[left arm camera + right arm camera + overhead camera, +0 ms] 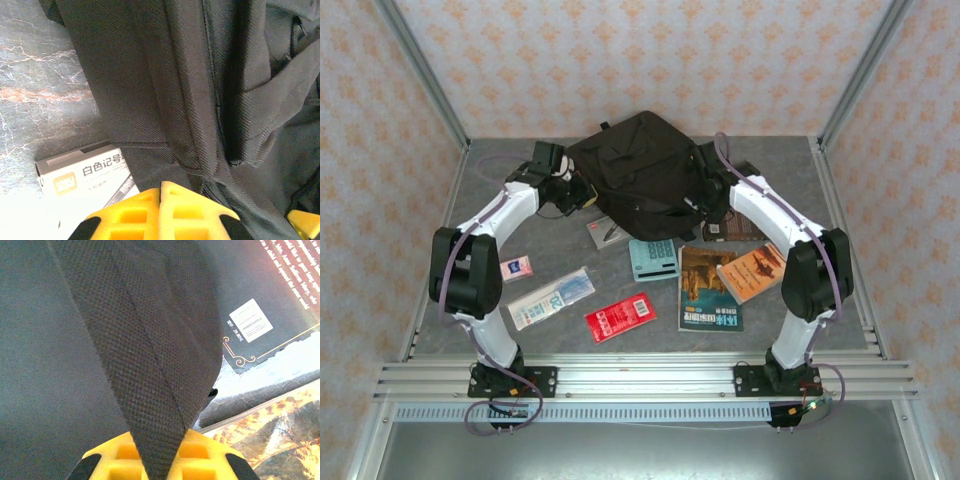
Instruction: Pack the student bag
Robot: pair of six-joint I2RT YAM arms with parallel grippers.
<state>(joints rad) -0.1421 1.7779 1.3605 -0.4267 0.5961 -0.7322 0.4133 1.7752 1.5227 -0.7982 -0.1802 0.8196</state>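
On the left side of the bench lies a small pink and blue card. Beside it is a long clear packet with blue print, and then a red packet nearer the front edge.

The left pincer reaches in at the left flank of the student bag. From the left wrist we see its yellow fingers pressed flat together, their tips right against the black weave of the bag. We cannot tell whether any cloth is caught between them. Just left of those tips a white and grey box with Chinese lettering rests on the marbled surface, partly tucked under the bag's edge. From above the same box sits at the bag's front left corner.

The student bag stands at the back middle of the bench, between the two arms, its black cloth peaked upward.

In front of it lies a teal calculator. To the right of that is a magazine, with an orange book overlapping its right edge.

The right pincer meets the bag's right flank. From the right wrist, the pincer is clamped narrow on a fold of the bag's fabric, which runs down between the yellow fingers. Past the fold lies a dark book with a white label and a gold border; from above it lies just right of the bag.
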